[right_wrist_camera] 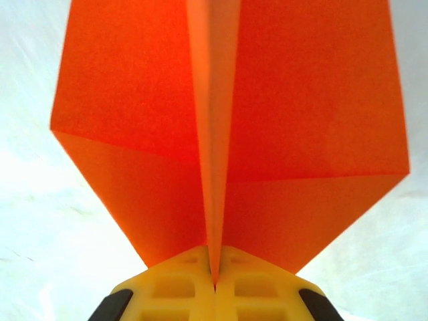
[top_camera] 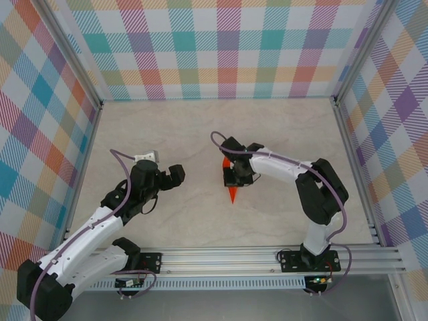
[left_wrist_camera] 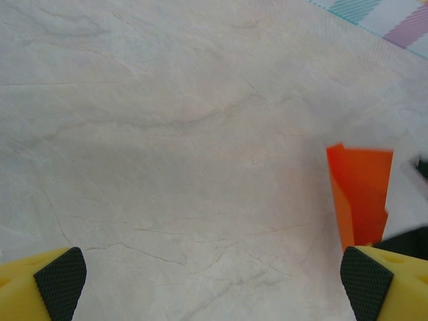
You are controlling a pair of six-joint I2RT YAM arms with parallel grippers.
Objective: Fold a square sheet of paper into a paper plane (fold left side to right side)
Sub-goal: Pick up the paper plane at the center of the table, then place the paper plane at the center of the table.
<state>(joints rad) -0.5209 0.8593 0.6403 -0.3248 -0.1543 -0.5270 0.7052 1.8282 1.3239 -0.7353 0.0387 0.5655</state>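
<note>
Count: one paper plane (top_camera: 232,194), orange, folded with two wings about a central crease. Two arms, the left arm (top_camera: 87,234) and the right arm (top_camera: 321,194), each with one pincer.

The right pincer (top_camera: 237,175) is pressed together on the plane's central crease. In the right wrist view its yellow fingers (right_wrist_camera: 174,287) meet on the fold, with a wing spreading to either side. The left pincer (top_camera: 175,175) is spread with nothing between its pads, well apart from the plane.

The plane is near the middle of the worktop (top_camera: 200,127), tip toward the near edge. I cannot tell whether it touches the surface.

Worktop: pale beige, marbled. Three walls (top_camera: 227,47) in multicoloured plaid. One metal rail (top_camera: 234,257) runs along the near edge.
</note>
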